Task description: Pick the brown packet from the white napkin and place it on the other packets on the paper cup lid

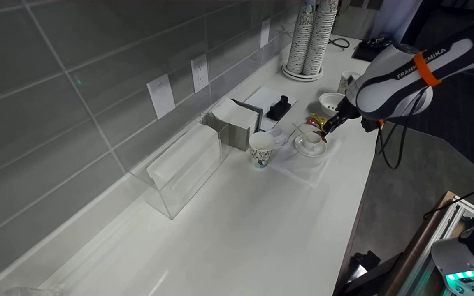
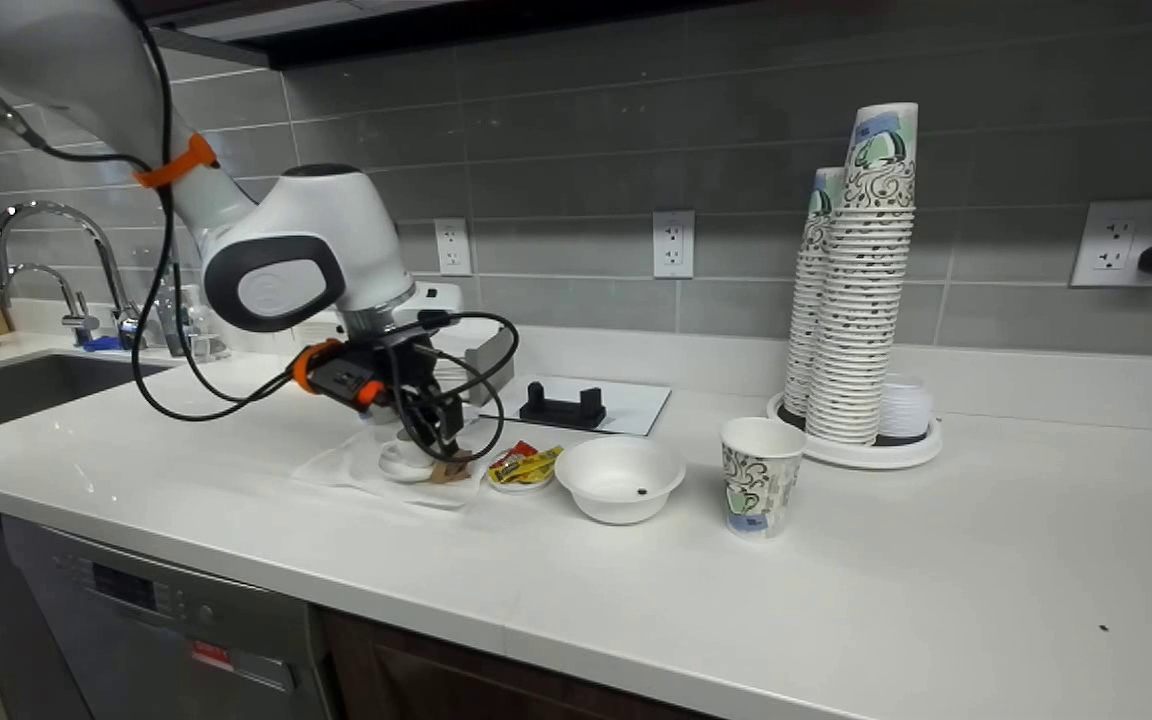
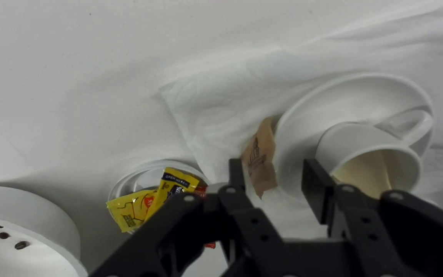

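Observation:
The brown packet (image 3: 262, 157) lies on the white napkin (image 3: 214, 111), against the left side of the saucer in the wrist view. It also shows in an exterior view (image 2: 451, 472), just under the fingers. My gripper (image 3: 274, 175) is open. In the wrist view the brown packet shows between its fingertips, nearer the left finger. The height of the fingertips above the packet is hard to tell. The other packets (image 3: 135, 207), yellow and red, lie on the paper cup lid (image 3: 150, 167), left of my gripper. My left finger hides part of them.
A white saucer (image 3: 356, 88) bears a small white cup (image 3: 360, 138) close beside my right finger. A white bowl (image 2: 621, 470) with dark bits and a paper cup (image 2: 761, 475) stand past the lid. Another paper cup (image 1: 260, 150) and napkin holders (image 1: 237, 133) stand nearer the wall.

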Robot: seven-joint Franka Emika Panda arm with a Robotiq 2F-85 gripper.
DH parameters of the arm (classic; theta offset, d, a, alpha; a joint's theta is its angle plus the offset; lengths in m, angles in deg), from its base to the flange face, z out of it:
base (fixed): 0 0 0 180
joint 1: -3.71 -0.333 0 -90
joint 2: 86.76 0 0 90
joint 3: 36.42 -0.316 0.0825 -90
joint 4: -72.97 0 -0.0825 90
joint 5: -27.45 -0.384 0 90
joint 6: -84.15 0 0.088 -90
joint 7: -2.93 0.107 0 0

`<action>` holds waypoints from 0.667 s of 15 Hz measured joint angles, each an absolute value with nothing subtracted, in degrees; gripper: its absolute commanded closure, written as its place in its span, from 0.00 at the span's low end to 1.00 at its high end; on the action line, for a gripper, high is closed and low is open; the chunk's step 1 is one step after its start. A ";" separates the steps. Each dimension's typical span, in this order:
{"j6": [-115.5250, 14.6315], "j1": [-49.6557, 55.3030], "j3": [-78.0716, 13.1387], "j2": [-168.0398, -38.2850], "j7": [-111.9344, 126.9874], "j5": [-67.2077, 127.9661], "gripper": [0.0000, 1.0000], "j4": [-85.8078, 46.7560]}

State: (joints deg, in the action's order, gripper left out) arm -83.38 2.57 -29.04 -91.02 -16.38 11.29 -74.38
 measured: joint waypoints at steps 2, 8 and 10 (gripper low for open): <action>-83.70 2.57 -29.17 -91.16 -16.38 11.10 0.68 -74.38; -84.69 2.63 -29.19 -91.73 -16.38 10.95 0.84 -74.37; -84.81 2.64 -29.19 -91.95 -16.38 10.77 1.00 -74.36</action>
State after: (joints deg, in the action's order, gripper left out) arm -84.81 2.64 -29.19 -91.95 -16.38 10.77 -74.36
